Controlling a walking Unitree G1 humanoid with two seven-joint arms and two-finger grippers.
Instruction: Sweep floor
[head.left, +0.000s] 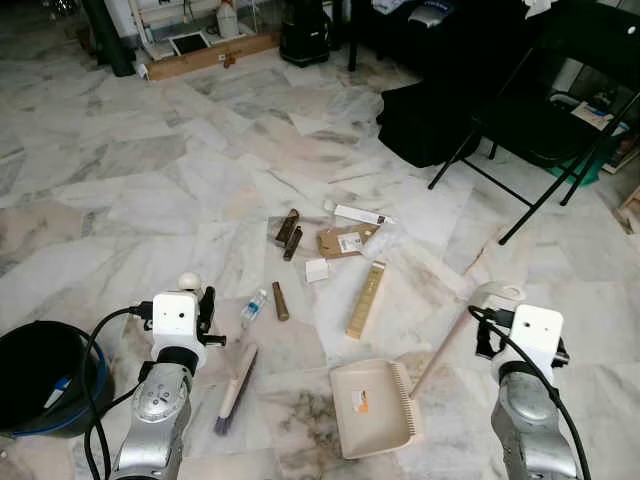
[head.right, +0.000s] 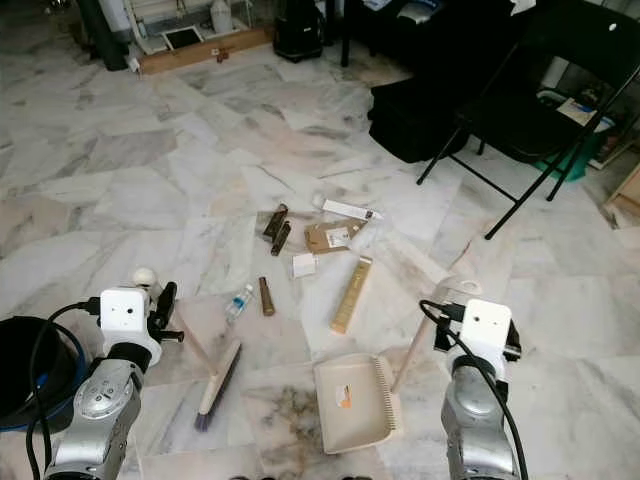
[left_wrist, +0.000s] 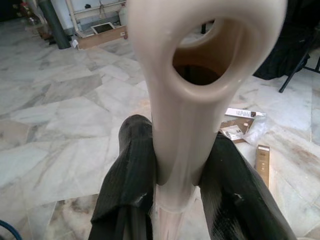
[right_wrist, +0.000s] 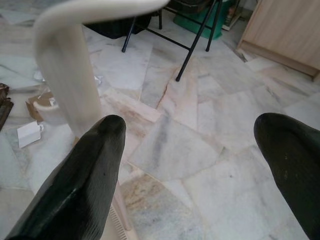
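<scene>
Brush (head.left: 236, 390): cream handle, dark bristles down on the marble floor (head.left: 130, 200), just in front of the robot's left side.
Left claw (left_wrist: 177, 200): clenched on the brush handle, right below its hanging loop.
Dustpan (head.left: 372, 408): beige, flat on the floor, its long handle rising toward the right arm.
Right claw (right_wrist: 195, 165): fingers spread wide, gripping nothing, the dustpan handle just beside one finger.
Litter: small bottle (head.left: 253, 306), cardboard scraps (head.left: 345, 241), long box (head.left: 366, 299) scattered ahead.
Progress: barely begun, I'd say; nothing in the pan yet.
Bin (head.left: 45, 378): dark, at far left.
</scene>
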